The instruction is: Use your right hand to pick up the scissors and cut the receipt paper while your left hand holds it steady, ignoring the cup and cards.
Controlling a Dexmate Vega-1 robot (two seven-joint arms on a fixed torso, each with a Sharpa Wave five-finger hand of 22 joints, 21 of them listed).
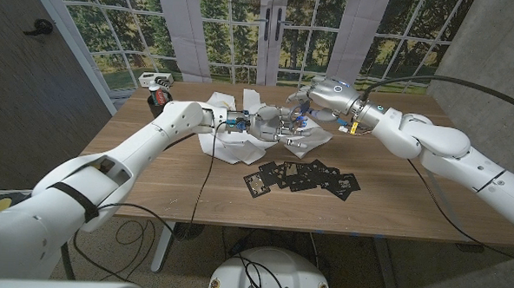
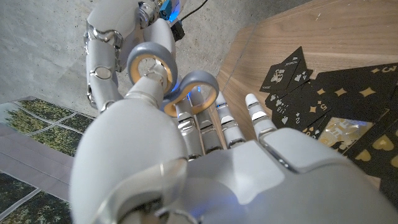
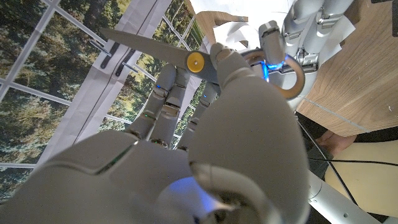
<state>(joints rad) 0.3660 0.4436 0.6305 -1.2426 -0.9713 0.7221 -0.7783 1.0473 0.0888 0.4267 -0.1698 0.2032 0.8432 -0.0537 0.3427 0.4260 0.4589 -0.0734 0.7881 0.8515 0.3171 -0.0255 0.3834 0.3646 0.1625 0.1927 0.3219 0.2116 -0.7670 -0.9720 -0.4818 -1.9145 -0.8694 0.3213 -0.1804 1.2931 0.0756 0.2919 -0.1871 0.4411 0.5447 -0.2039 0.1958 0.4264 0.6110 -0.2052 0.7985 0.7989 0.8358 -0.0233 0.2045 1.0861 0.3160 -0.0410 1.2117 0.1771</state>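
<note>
Grey scissors [image 3: 152, 45] with a yellow pivot and tan-lined handle loops [image 2: 152, 62] hang above the table's middle [image 1: 297, 120]. My right hand [image 1: 329, 93] holds them near the pivot between thumb and fingers [image 3: 236, 124]. The loops point toward my left hand [image 1: 266, 125]. Its thumb and fingertips [image 2: 217, 168] reach up to the loops, and whether they grip is unclear. White receipt paper [image 1: 239, 148] lies crumpled in several pieces on the table under both hands. An edge of the paper [image 3: 239, 18] lies beyond the loops in the right wrist view.
Black playing cards [image 1: 303, 175] lie fanned on the wooden table [image 1: 393, 211] just in front of the hands, also in the left wrist view [image 2: 336, 106]. A red and black cup [image 1: 159, 96] stands at the far left, beside a small white object [image 1: 152, 79].
</note>
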